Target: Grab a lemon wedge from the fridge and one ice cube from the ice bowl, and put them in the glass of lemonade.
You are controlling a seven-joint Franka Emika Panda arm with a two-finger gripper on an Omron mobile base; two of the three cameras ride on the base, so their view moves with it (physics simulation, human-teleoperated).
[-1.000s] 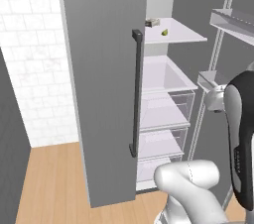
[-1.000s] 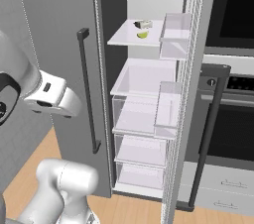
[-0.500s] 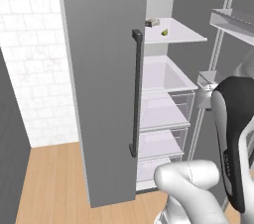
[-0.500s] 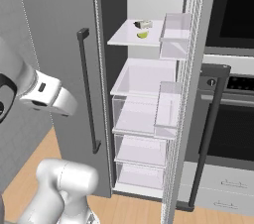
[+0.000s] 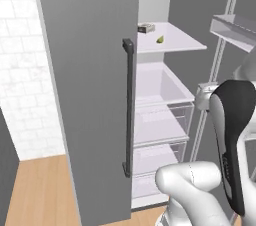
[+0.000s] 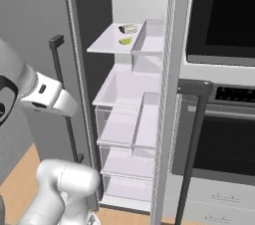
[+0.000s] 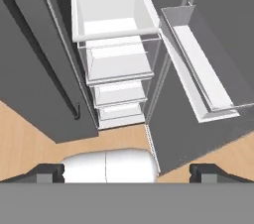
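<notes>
One lemon wedge (image 5: 160, 39) lies on the top shelf (image 5: 185, 45) of the open fridge (image 6: 130, 119), seemingly above and beyond the gripper (image 7: 127, 171), whose fingers (image 7: 49, 172) stand wide apart, holding nothing.

A white brick wall (image 5: 20, 65) stands at nine o'clock in the left base view, meeting a light wooden plank floor (image 5: 37, 195) at seven o'clock. In the right base view a black wall oven (image 6: 224, 15) fills the two o'clock corner, a second dark oven door (image 6: 224, 144) with a bar handle below it, and pale grey drawers (image 6: 219, 201) at five o'clock. The light is even and soft.
</notes>
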